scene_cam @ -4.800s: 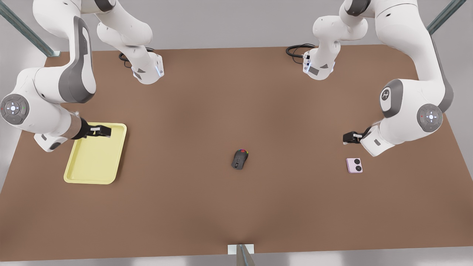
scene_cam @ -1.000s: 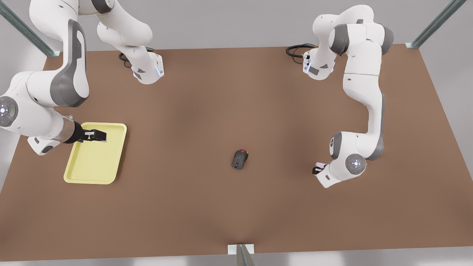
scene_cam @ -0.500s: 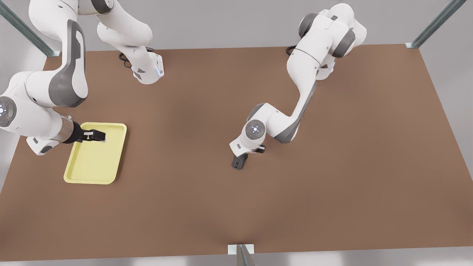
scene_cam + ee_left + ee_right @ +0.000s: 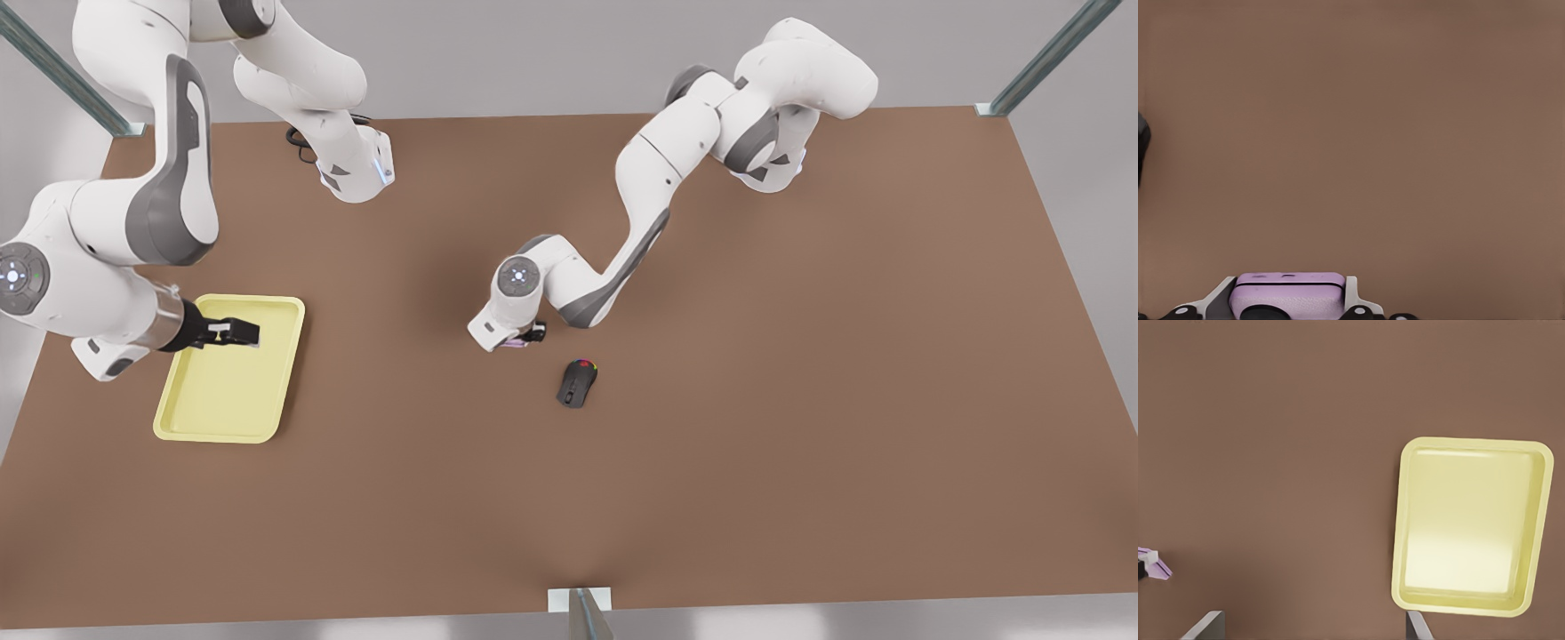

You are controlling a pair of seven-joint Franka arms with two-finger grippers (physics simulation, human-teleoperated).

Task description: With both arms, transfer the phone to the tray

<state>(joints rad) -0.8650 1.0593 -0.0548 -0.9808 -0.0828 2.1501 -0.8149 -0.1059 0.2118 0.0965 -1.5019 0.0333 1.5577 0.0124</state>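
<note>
The left gripper [image 4: 524,338] is clamped on the phone [image 4: 1287,295], carried above bare table [image 4: 800,356] near the centre, with the mouse [image 4: 577,383] just beside it toward the front view's right and open brown surface between it and the tray [image 4: 222,427]. The right gripper [image 4: 242,333] hangs over the tray's far edge with its fingers [image 4: 1207,627] spread apart. The tray appears to hold nothing, though part of its far edge is hidden in the front view.
</note>
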